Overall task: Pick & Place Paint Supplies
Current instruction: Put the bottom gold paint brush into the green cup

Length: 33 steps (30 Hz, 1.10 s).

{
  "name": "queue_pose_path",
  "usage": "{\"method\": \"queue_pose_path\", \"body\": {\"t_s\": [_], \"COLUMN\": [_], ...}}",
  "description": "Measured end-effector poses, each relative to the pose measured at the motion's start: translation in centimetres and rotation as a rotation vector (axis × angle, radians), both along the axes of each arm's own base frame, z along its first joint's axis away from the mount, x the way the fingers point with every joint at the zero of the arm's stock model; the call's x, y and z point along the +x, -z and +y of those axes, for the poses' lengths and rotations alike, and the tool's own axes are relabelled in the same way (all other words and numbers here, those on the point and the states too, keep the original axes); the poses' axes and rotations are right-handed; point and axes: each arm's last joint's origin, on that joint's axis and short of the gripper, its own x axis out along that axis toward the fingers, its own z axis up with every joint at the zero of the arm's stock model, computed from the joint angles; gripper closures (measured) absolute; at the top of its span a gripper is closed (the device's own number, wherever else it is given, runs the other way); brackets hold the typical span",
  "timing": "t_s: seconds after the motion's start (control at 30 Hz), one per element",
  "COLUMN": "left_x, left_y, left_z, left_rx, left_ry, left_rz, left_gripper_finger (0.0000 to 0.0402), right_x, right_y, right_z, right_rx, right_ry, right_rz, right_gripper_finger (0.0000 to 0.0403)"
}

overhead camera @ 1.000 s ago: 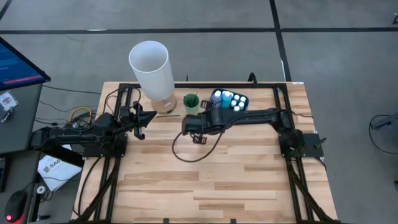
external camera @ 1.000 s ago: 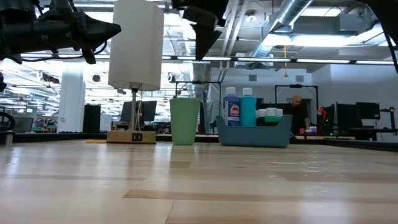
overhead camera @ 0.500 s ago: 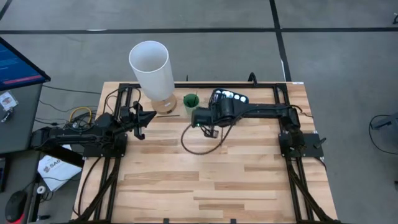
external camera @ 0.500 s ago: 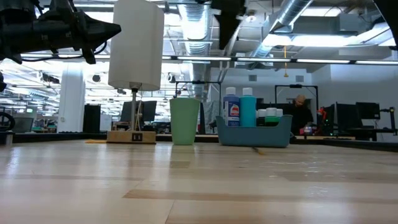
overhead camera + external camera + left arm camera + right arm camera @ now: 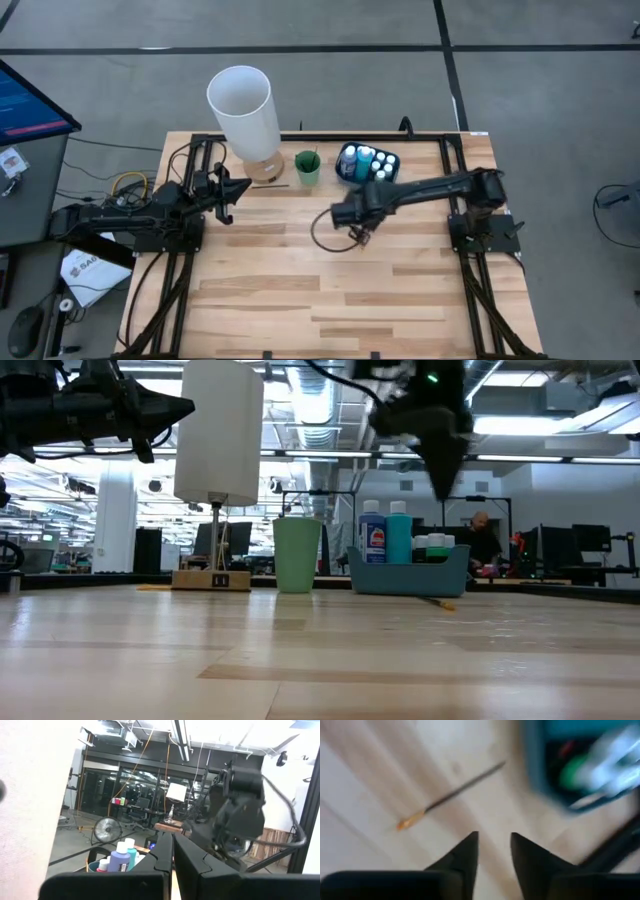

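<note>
With the bottles [image 5: 371,158] already standing in the blue tray [image 5: 347,172], the right tool [image 5: 493,851], slightly parted and empty, hovers over a lone brush [image 5: 447,796] lying on the surface [image 5: 300,280], while the left tool [image 5: 172,854] waits, fingers together.

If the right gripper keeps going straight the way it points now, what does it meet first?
Likely bare table. The right gripper, fingers slightly apart, aims at the wood between the loose brush and the blue tray; neither looks dead ahead, though depth is unclear.
</note>
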Motion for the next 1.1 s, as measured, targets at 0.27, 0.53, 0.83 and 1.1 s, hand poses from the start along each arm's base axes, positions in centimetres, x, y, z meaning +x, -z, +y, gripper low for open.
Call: {"method": "queue_pose_path", "body": {"t_s": [0.27,0.53,0.83,1.1], "left_x": [0.0,0.0,0.0,0.0], "left_y": [0.0,0.0,0.0,0.0], "left_z": [0.0,0.0,0.0,0.0], "left_rx": [0.000,0.000,0.000,0.000], "left_ry": [0.000,0.000,0.000,0.000], "left_rz": [0.000,-0.001,-0.001,0.000], "left_gripper_finger": [0.0399,0.0399,0.0399,0.0399], "right_x": [-3.7,-3.0,-2.5,-2.5], "right_y": [5.9,9.8,11.9,13.3], "right_z": [-0.1,0.7,2.9,3.8], "right_rx": [0.223,0.278,0.295,0.240], "right_ry": [0.276,0.332,0.382,0.414], "right_rz": [-0.259,-0.302,-0.268,-0.249], "right_gripper_finger": [0.0179,0.0168,0.0182,0.0212]}}
